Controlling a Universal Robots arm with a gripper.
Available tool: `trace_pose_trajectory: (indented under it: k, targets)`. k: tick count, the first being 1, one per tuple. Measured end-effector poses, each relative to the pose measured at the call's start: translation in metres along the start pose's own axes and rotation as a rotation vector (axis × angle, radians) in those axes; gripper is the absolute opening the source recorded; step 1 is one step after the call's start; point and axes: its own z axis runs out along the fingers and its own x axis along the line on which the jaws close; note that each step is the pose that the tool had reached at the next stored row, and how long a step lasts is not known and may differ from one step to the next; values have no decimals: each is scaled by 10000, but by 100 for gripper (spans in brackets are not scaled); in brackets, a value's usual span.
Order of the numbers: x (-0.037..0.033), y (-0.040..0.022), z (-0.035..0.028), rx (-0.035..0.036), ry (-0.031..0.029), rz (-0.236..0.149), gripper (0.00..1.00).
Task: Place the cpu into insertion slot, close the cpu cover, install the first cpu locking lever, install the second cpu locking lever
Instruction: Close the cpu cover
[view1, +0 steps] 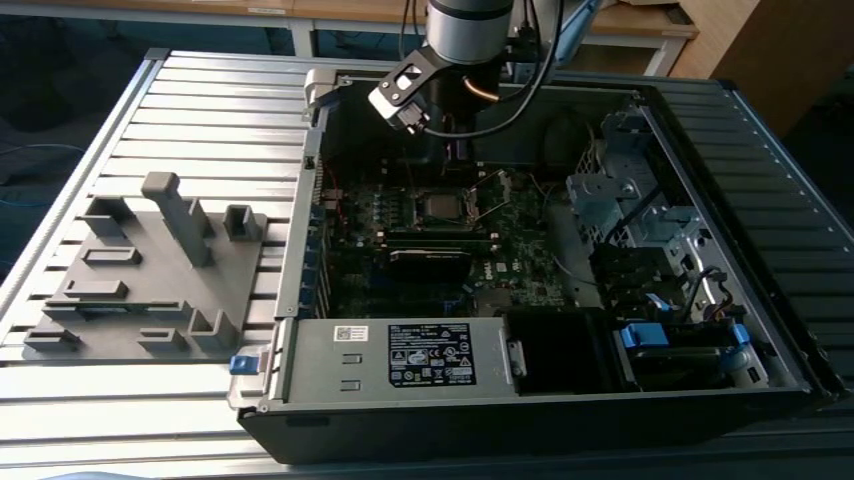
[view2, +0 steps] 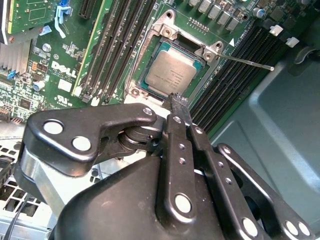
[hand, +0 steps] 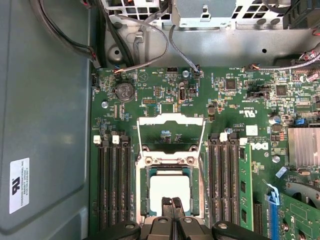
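**Robot hand poised over a processor seated in its open socket**

An open black computer case (view1: 400, 425) lies on a slatted grey metal desk (view1: 200, 100), with a grey plastic fixture of blocks and posts (view1: 147, 280) beside it on the exterior view's left. The robot arm reaches down into the far part of the case.

Inside is a green motherboard (hand: 165, 90). The cpu (hand: 170, 187), a small flat square chip with a dull silver top, lies flat in the insertion slot (hand: 144, 192), a square dark socket with a thin metal rim. Long black memory slots (hand: 112, 185) run along both sides of the socket.

The cpu cover (hand: 171, 119), a thin silvery metal frame with a large square opening, is swung back on its hinge and stands open; the board shows through the opening. A thin metal lever rod (view2: 247, 61) sticks out from the socket's corner across the memory slots.

The black hand (view2: 177, 102) has its two fingers pressed together, holding nothing. Its tips sit over one edge of the chip; whether they touch it cannot be told.
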Motion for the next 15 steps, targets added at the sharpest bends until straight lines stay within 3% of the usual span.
trace_pose_trajectory:
  k: [15]
  targets:
    - [1,2,-37,0,0,0,11]
